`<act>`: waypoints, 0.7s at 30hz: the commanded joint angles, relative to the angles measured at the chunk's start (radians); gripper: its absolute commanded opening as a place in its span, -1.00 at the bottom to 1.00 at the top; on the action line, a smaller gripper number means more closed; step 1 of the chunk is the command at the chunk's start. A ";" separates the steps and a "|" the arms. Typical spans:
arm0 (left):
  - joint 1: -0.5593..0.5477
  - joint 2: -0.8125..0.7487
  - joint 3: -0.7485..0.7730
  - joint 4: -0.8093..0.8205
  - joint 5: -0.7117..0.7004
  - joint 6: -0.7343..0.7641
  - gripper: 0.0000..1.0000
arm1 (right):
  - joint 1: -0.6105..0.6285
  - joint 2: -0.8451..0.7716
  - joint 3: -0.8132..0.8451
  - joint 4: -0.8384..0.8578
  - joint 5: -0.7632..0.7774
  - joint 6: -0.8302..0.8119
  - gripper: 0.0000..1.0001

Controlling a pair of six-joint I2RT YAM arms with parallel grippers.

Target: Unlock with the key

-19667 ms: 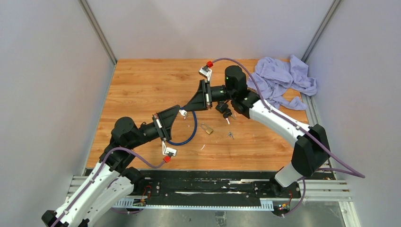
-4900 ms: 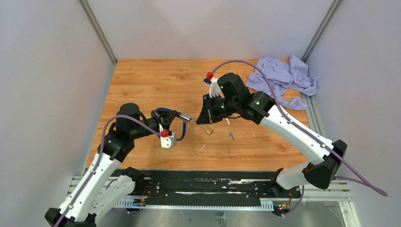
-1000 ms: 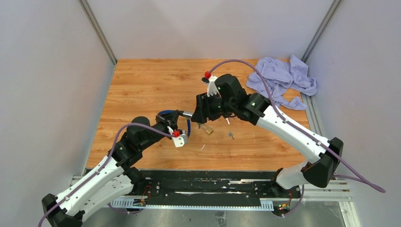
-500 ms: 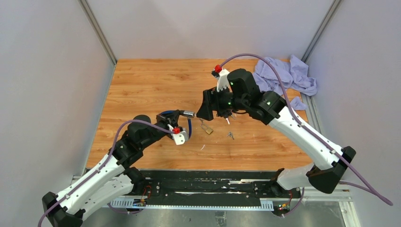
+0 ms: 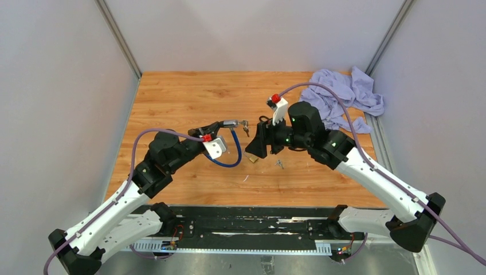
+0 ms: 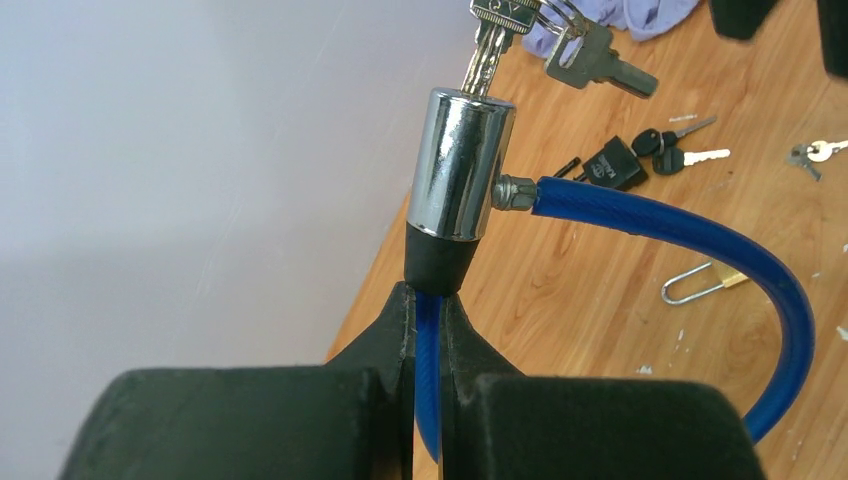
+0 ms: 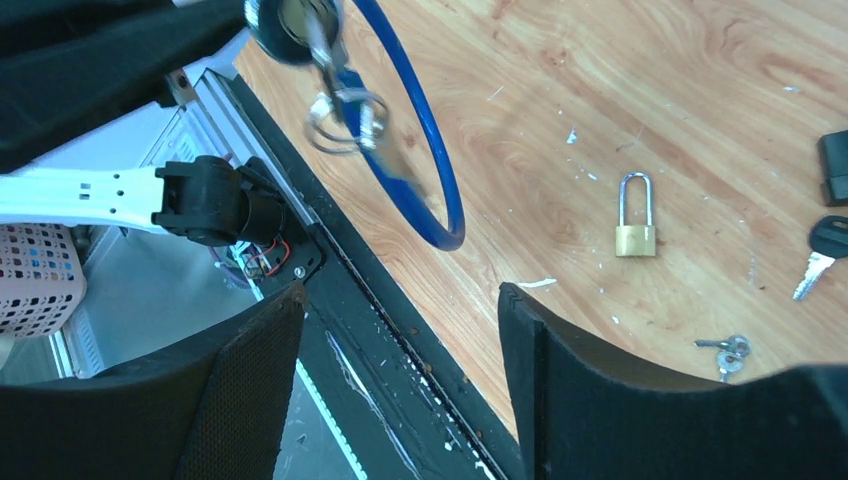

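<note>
Left wrist view: the left hand (image 6: pixel 428 400) is clenched on the blue plastic-coated cable lock (image 6: pixel 660 215) just under its chrome cylinder (image 6: pixel 460 165), lifting the inserted silver key (image 6: pixel 495 30) clear, likely for turning. The right hand (image 7: pixel 400 370) hangs nearby, released and empty.

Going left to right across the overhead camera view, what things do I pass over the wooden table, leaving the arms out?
blue cable lock → brass padlock → small keys → purple cloth. The black key fob and the keys beside it are hidden under the right arm in this view, so they are left out.
</note>
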 commanded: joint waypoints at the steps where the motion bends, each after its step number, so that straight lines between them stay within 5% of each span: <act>1: -0.008 -0.004 0.061 0.089 0.012 -0.088 -1.00 | -0.013 -0.046 -0.133 0.242 -0.064 0.026 0.36; 8: -0.008 0.000 0.091 0.088 0.005 -0.135 -1.00 | -0.002 -0.088 -0.310 0.556 -0.078 0.049 0.19; 21: -0.008 0.003 0.133 0.073 0.007 -0.202 -1.00 | 0.060 -0.036 -0.362 0.708 -0.033 0.020 -0.07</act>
